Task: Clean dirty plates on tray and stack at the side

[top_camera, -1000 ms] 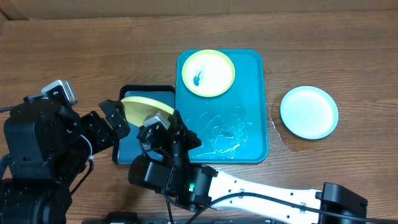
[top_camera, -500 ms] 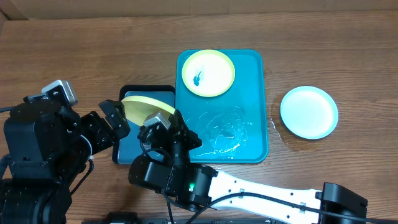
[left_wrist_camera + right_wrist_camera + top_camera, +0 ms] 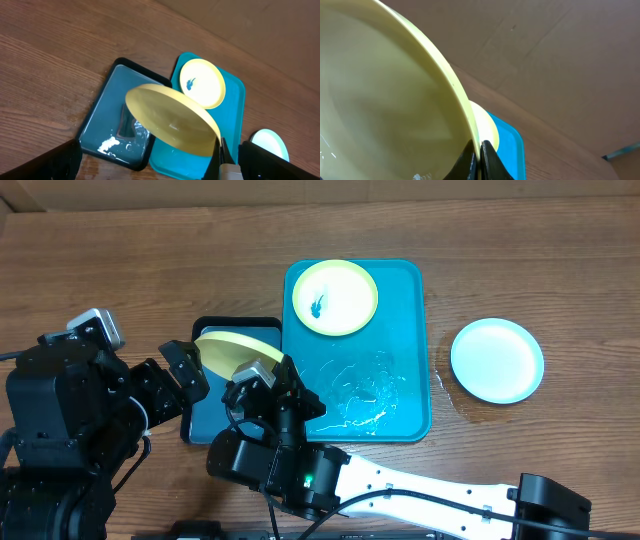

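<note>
Because the right pincer is clamped only on the thin rim of the tilted plate held above the black-rimmed tray, while the left pincer stands apart and empty, the plate could pivot, slip and drop.

You see even, warm light from overhead, with soft, faint shadows on the wooden table. Wet glare glints on the teal tray; in your right wrist view, the close plate looks softly blurred.
</note>
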`<move>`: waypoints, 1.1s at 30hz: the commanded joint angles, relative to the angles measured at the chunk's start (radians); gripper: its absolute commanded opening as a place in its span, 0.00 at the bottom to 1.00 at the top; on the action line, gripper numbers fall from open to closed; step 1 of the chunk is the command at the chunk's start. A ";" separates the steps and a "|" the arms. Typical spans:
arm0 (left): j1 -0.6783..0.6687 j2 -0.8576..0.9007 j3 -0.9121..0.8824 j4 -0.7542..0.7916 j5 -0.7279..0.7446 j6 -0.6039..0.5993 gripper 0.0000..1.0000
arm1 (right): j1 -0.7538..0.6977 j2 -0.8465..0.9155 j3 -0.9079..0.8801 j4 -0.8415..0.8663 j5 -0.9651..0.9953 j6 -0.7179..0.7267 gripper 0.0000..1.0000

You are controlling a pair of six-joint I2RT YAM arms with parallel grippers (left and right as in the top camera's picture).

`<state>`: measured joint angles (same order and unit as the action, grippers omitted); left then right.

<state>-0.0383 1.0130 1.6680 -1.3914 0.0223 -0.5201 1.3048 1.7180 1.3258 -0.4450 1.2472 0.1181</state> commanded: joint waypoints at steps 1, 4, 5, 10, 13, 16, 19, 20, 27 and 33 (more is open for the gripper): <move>0.005 0.002 0.012 0.003 -0.014 0.019 1.00 | 0.005 -0.011 0.025 0.006 0.042 0.010 0.04; 0.005 0.002 0.012 0.003 -0.014 0.019 1.00 | -0.016 -0.011 0.024 0.002 0.011 0.087 0.04; 0.005 0.002 0.012 0.003 -0.014 0.019 1.00 | -0.030 -0.011 0.024 -0.008 -0.030 0.132 0.04; 0.005 0.002 0.012 0.003 -0.014 0.019 1.00 | -0.143 -0.011 0.024 -0.137 -0.409 0.429 0.04; 0.005 0.002 0.012 0.003 -0.014 0.019 1.00 | -0.261 -0.029 0.024 -0.182 -0.716 0.564 0.04; 0.005 0.002 0.012 0.003 -0.014 0.019 1.00 | -0.414 -0.090 0.027 -0.196 -1.008 0.566 0.04; 0.005 0.002 0.012 0.003 -0.014 0.019 1.00 | -0.603 -0.173 0.027 -0.217 -1.280 0.566 0.04; 0.005 0.002 0.012 0.003 -0.014 0.019 1.00 | -0.678 -0.200 0.027 -0.232 -1.357 0.566 0.04; 0.005 0.002 0.012 0.003 -0.014 0.019 1.00 | -1.258 -0.251 0.022 -0.487 -1.500 0.533 0.04; 0.005 0.002 0.012 0.003 -0.014 0.019 1.00 | -1.622 -0.130 0.017 -0.671 -1.410 0.476 0.04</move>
<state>-0.0383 1.0130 1.6680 -1.3918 0.0219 -0.5201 -0.1997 1.5276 1.3445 -1.0748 -0.1761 0.6266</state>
